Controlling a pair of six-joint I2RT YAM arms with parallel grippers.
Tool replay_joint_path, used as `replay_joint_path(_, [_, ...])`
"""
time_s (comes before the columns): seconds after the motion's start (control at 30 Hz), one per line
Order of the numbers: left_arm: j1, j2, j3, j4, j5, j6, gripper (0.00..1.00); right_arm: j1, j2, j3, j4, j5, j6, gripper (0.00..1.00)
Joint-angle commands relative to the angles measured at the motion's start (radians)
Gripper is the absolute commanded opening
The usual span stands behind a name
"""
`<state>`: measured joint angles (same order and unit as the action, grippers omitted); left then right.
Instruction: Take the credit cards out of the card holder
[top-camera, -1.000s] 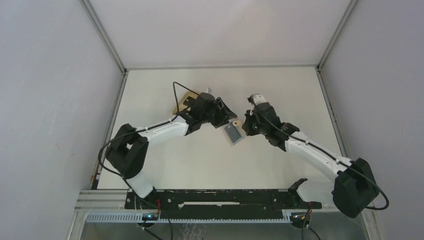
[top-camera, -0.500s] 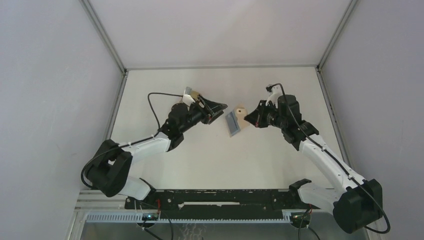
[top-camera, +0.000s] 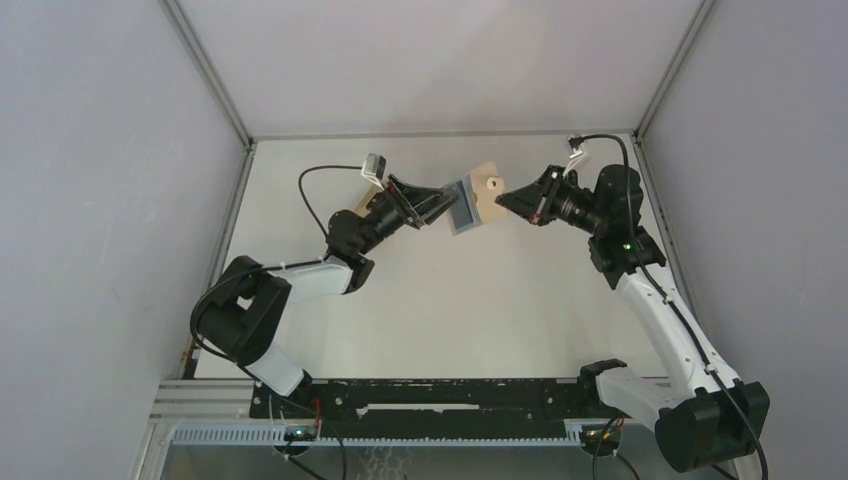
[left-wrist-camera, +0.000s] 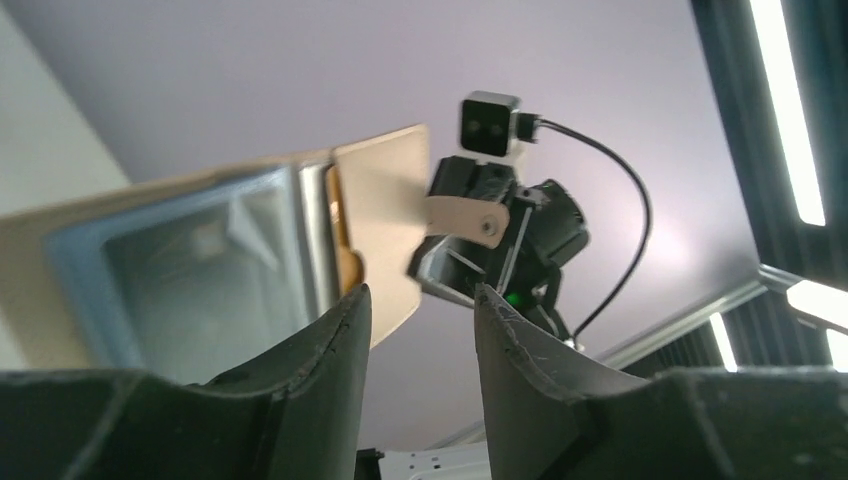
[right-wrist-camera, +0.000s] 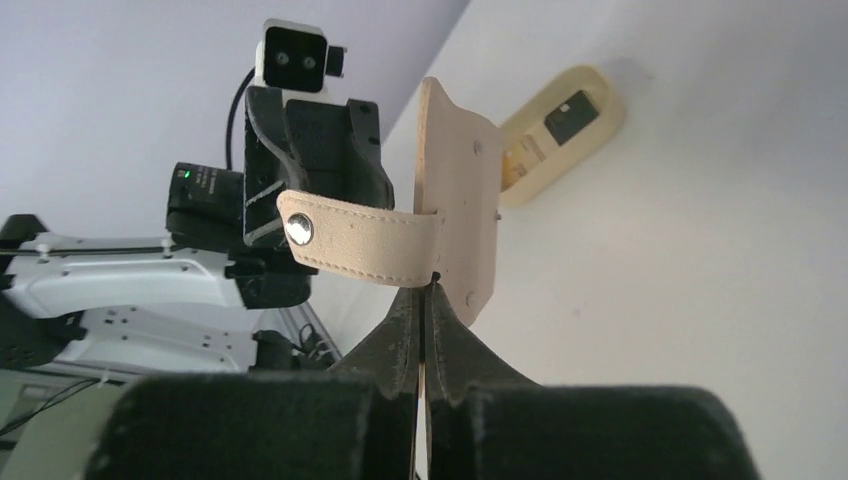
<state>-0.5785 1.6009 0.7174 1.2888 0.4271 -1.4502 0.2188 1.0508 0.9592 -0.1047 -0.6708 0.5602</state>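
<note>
1. The right gripper (right-wrist-camera: 425, 300) is pinched tight on the lower edge of the flat tan rectangular card holder (right-wrist-camera: 455, 190), holding it in the air above the white table (top-camera: 420, 300).
2. The left gripper (left-wrist-camera: 420, 300) has its jaws narrowly apart at the holder's corner (clamping nothing, I judge).
3. The thin light blue credit cards (left-wrist-camera: 200, 270) sit inside the holder. None is out, so the whole extraction remains.
</note>
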Motion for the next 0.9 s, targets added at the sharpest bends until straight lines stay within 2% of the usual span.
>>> replay_joint_path(0.0, [0.001,-0.009,0.097,0.117,0.053,-0.025,0.46,-0.006,-0.030,0.046,0.150,-0.097,0.103,0.00])
replay_joint_path(0.27, [0.000,0.020,0.136,0.118,0.062,-0.042,0.40,-0.005,-0.058,0.066,0.183,-0.107,0.155,0.00])
replay_joint_path(0.73, [-0.037,0.045,0.163,0.118,0.054,-0.046,0.37,0.004,-0.075,0.084,0.182,-0.120,0.174,0.00])
replay_joint_path(0.87, [-0.052,0.056,0.206,0.122,0.083,-0.062,0.32,0.018,-0.083,0.084,0.164,-0.112,0.162,0.00])
